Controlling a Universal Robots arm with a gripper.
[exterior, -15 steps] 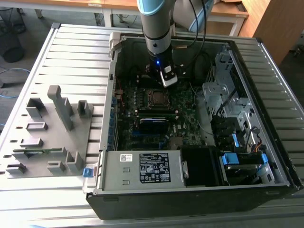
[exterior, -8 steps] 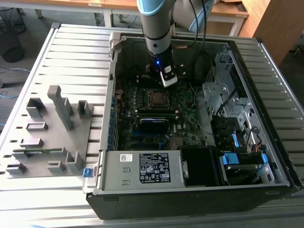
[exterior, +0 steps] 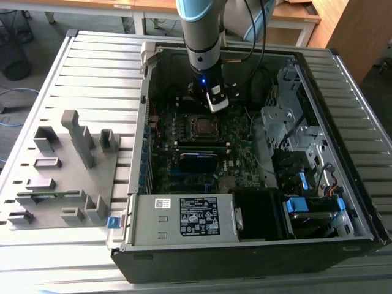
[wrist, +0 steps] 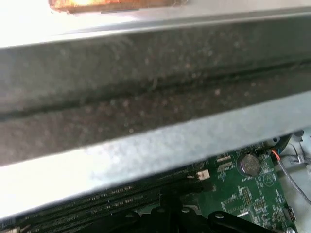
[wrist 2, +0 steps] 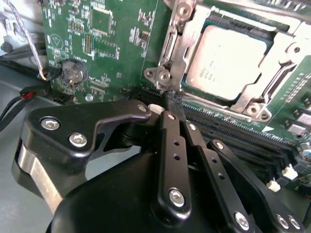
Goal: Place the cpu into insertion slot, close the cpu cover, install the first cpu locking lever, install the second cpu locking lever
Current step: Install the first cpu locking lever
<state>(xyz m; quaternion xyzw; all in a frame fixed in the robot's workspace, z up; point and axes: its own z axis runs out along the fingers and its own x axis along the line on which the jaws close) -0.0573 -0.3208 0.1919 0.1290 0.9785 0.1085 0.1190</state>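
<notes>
Gripper (wrist 2: pixel 173 99), fingers together, tip just beside cover (wrist 2: pixel 176 48) corner in second wrist view; cpu (exterior: pixel 202 127) seated in slot (exterior: pixel 192 126) under shut cover, near centre of exterior view.

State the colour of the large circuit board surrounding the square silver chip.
Green: the large flat circuit board shows best in the second wrist view.
</notes>
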